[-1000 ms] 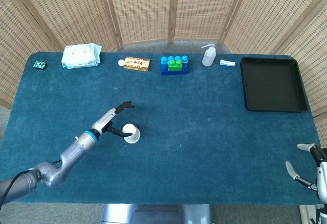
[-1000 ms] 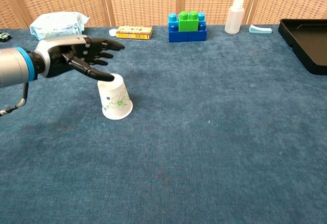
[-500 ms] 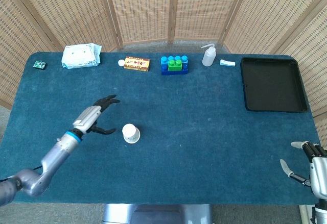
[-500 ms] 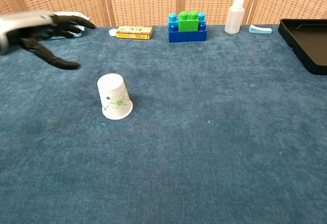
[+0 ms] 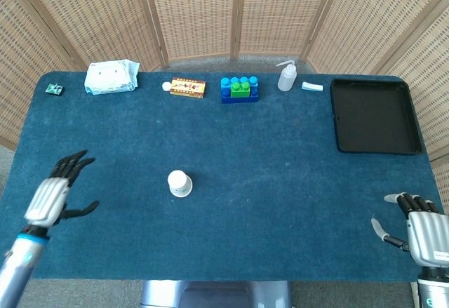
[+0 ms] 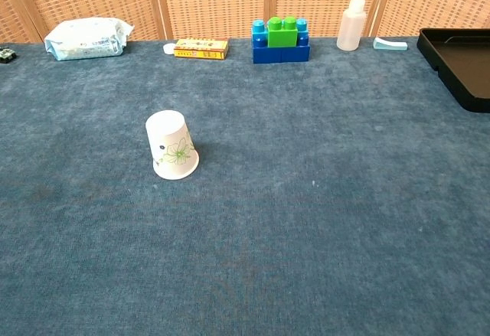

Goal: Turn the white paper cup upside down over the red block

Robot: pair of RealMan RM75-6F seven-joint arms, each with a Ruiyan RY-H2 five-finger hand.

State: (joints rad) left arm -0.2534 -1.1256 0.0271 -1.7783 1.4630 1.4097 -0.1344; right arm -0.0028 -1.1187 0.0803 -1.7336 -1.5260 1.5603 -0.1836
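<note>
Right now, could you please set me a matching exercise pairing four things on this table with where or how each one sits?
Things:
1. white paper cup
2. black tray
3. left hand
4. squeeze bottle

Places or states:
A. at the table's far right side, nothing in it
B. upside down on the blue cloth near the middle
C. at the back edge, between the toy bricks and the tray
D. open, fingers spread, near the front left corner, apart from the cup

Pairs: 1-B, 2-A, 3-D, 4-C
</note>
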